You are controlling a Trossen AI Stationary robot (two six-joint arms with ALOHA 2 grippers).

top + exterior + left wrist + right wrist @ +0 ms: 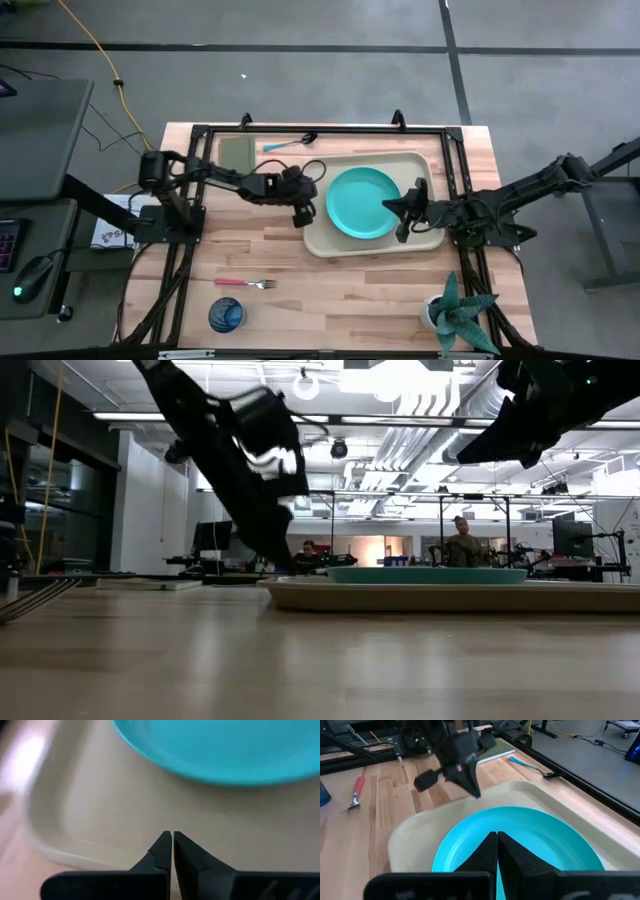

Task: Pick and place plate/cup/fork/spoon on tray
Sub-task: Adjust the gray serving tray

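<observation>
The plate (362, 203) already lay in the tray (322, 242). Both the left claw (301, 218) and right claw (403, 236) were pinched together, empty. The fork (243, 283), well to the near side of the left claw, looked light and slippery; best pinched mid-handle.

The big cream tray (418, 165) sits on the table (350, 290) with its long side across. The round blue-green plate (362, 203) lies flat inside it. The spoon (288, 144) with the light blue handle lies beyond the tray, near the far edge. The fork (244, 283) with the red handle lies on the near side. The small dark blue cup (226, 315) stands close to the fork.
</observation>
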